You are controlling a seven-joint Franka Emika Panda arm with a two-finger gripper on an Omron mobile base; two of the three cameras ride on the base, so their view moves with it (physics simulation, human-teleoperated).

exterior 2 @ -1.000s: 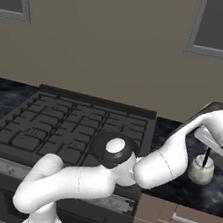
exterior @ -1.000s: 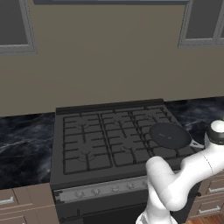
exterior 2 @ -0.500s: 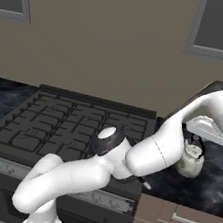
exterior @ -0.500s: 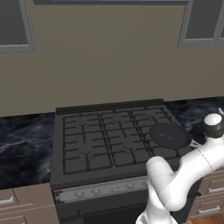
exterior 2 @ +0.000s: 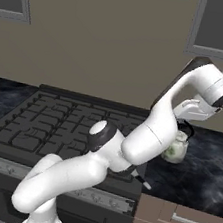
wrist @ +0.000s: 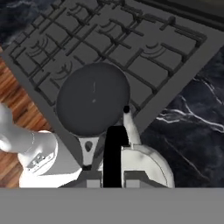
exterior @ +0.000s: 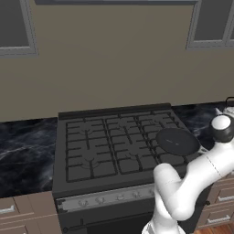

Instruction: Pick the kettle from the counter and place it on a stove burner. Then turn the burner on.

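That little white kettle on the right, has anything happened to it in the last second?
Yes. The kettle has gone up: a second ago it sat on the counter under the tool, and now it hangs above the dark slab, carried by its black handle, a bit nearer the stove. The arm's upper part rose with it. The frying pan stayed on its burner.

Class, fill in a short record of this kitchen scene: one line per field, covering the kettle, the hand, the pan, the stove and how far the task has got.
kettle: cream kettle, lifted just above the counter right of the stove
hand: hand shut on the kettle's black handle
pan: dark frying pan on the stove's front right burner
stove: stove, other burners bare
task stage: kettle gripped, not yet on a burner
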